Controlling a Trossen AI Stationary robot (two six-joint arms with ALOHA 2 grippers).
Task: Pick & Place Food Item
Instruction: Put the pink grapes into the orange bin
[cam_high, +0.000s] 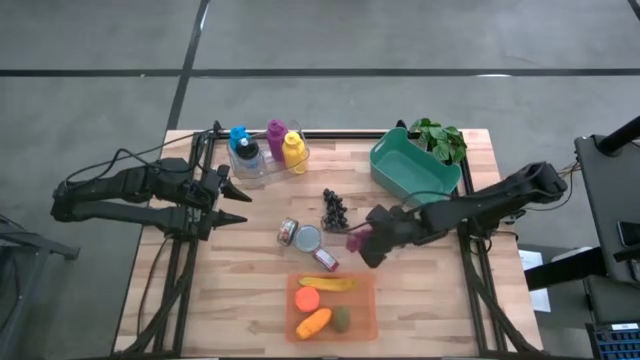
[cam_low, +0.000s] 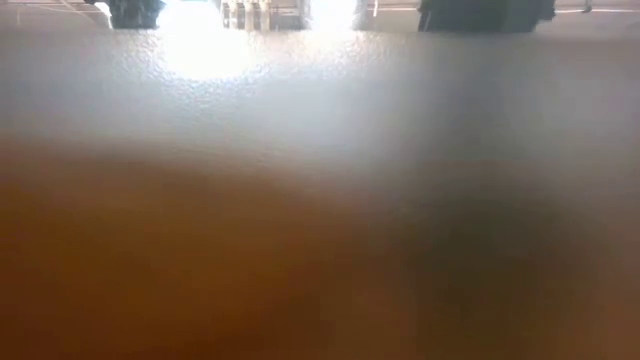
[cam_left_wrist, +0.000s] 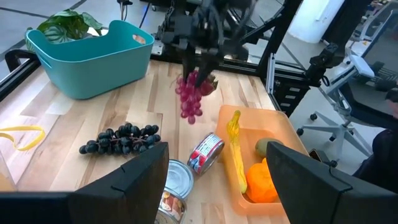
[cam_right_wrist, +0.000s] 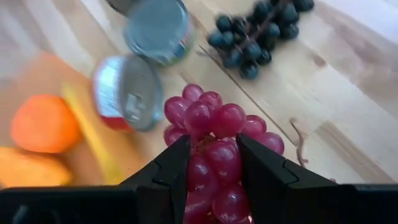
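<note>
The wooden table (cam_high: 430, 290) holds a teal bin (cam_high: 412, 168) at its far right and an orange tray (cam_high: 331, 305) at the near edge. The left gripper (cam_high: 232, 203) waits spread open at the left side. The right gripper (cam_high: 366, 242) pinches a bunch of red grapes (cam_right_wrist: 214, 134) between its fingers (cam_right_wrist: 171, 168), lifted off the table between the dark grapes (cam_high: 334, 208) and the tray, beside the cans (cam_high: 302, 236)

The red grape bunch (cam_right_wrist: 214, 134) consists of glossy round berries and hangs clear of the table (cam_high: 430, 300). It is clamped between the jaws of the right gripper (cam_high: 358, 241), between the teal basket (cam_high: 412, 170) and the orange tray (cam_high: 333, 306).
</note>
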